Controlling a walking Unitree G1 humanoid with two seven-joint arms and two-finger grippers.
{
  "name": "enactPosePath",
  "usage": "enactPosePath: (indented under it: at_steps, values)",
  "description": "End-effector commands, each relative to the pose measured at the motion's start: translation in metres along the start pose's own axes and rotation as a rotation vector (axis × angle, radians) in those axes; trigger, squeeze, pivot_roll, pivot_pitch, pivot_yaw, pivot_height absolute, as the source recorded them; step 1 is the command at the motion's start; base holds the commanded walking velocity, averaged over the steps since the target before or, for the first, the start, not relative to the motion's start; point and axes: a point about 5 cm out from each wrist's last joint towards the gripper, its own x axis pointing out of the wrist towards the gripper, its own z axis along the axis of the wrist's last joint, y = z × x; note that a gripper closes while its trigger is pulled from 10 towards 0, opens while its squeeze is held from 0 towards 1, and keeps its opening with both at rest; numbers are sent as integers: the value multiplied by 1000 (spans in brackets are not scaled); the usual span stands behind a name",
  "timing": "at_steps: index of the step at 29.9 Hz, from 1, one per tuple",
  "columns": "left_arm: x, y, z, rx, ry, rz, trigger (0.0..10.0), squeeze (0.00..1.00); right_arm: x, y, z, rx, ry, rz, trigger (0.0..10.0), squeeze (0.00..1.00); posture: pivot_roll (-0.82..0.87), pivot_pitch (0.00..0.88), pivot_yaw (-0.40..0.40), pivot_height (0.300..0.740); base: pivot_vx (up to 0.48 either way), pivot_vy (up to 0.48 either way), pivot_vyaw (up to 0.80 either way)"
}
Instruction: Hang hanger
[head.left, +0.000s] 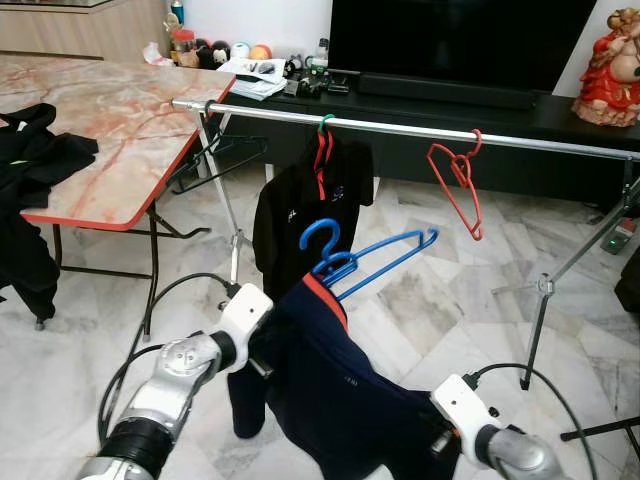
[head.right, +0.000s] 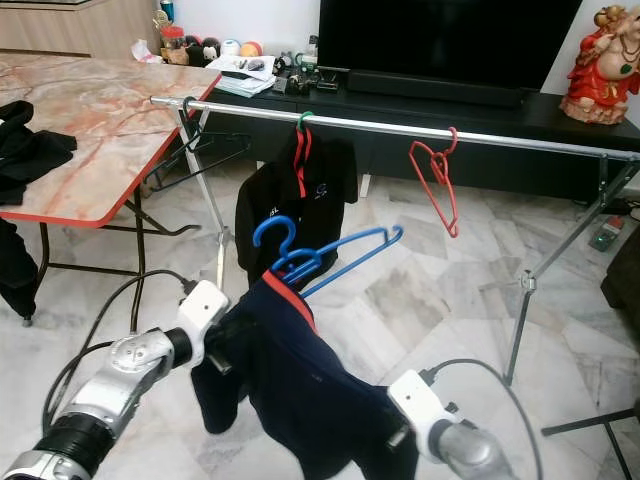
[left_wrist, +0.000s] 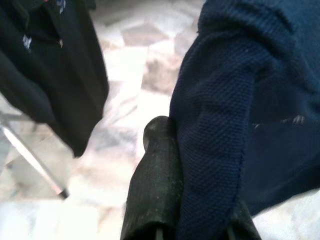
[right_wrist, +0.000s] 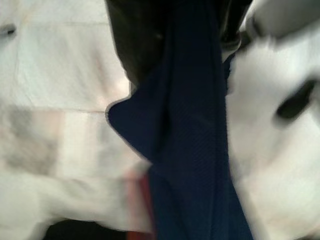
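2 grippers: our left gripper (left_wrist: 200, 200) fingers pinch navy shirt (head.left: 340, 390) | right gripper (right_wrist: 190, 30) fingers clamp it too | blue hanger (head.left: 365, 262) below rail (head.left: 420, 128)

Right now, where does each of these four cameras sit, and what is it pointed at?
Left eye: on the head, looking down at the rail, blue hanger and navy shirt; both arms show.
Right eye: beside it, same scene.
Left wrist: along the left gripper, pinching the shirt.
Right wrist: along the right gripper, blurred, against the shirt.
All four share the shirt.
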Motion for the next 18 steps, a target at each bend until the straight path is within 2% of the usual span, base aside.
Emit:
enactPosePath:
  at_steps: [1,6,10,13,16,18]
  values:
    - [1,-2,0,44,3,-12,0,0,-4,7,0,-104,30,122,10000,1000,-35,68,-52,740,0,0,0]
    - [1,-5,-7,41,30,-9,0,0,-28,-5,0,-283,97,271,10000,1000,-43,68,-54,740,0,0,0]
    - [2,-5,-10,37,43,4,0,0,-34,-20,6,-277,101,216,10000,1000,-41,67,-55,740,0,0,0]
    - [2,-9,-12,57,55,-34,0,0,-41,-32,21,-269,28,184,10000,1000,-43,66,-54,740,0,0,0]
    - [-2,-19,-19,110,96,-170,0,0,-50,-41,44,-273,-79,182,10000,1000,-44,65,-55,740,0,0,0]
    - [-3,-22,-23,135,121,-220,0,0,-52,-42,51,-288,-106,203,10000,1000,-45,64,-55,740,0,0,0]
